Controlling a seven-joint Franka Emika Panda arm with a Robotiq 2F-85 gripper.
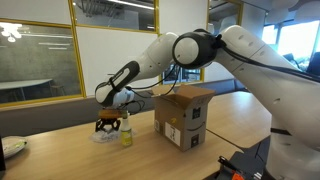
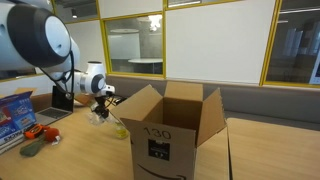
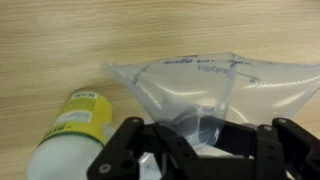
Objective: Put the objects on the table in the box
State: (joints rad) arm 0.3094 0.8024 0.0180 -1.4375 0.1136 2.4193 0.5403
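A clear plastic bag [image 3: 222,84] lies on the wooden table, and its near end narrows to a pinch between my gripper's [image 3: 196,138] fingers. The gripper is shut on that bag, low over the table. A small bottle with a yellow label [image 3: 76,126] stands right beside the bag, touching or almost touching it. In both exterior views the gripper [image 1: 108,123] [image 2: 101,100] hangs over the bag [image 1: 101,136] [image 2: 99,116], with the bottle [image 1: 126,131] [image 2: 118,128] next to it. The open cardboard box [image 1: 184,116] [image 2: 170,136] stands on the table a short way from them.
In an exterior view a blue packet [image 2: 12,110], a red object [image 2: 45,132] and a green object [image 2: 33,147] lie at the table's edge. A plate [image 1: 12,147] sits at the near left edge in the other view. Glass partitions stand behind the table.
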